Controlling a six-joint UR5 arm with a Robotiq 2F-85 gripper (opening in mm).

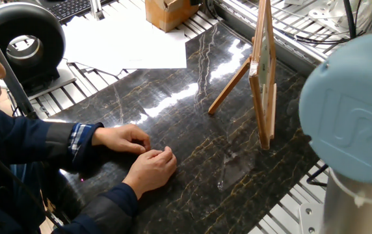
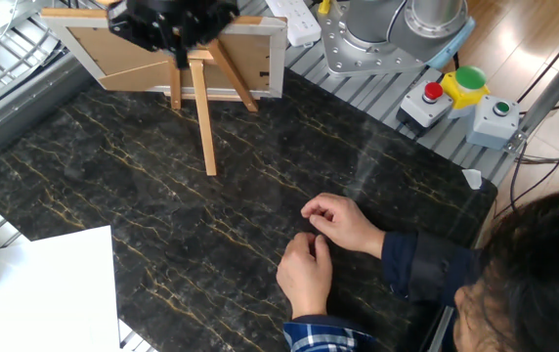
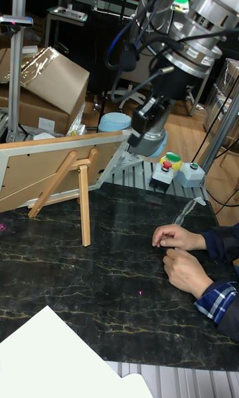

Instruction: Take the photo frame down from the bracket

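Note:
The photo frame (image 2: 113, 61) leans on the bracket (image 2: 204, 127) at the far edge of the dark marble table, its brown back facing the other fixed view. It shows edge-on in one fixed view as the photo frame (image 1: 265, 65), with the bracket's rear leg (image 1: 229, 87) slanting left. My gripper (image 2: 174, 24) is a blurred black mass over the frame's top edge. In the tall view the gripper (image 3: 137, 139) hangs by the upper right corner of the photo frame (image 3: 40, 172), above the bracket (image 3: 83, 199). Its fingers are nearly shut, with nothing held.
A person's two hands (image 2: 319, 244) rest together on the table (image 2: 113, 196) near its front edge, and their head fills a lower corner. A white paper sheet (image 2: 45, 293) lies at one end. Button boxes (image 2: 465, 93) sit by the robot base. A cardboard box (image 1: 166, 12) stands beyond the paper.

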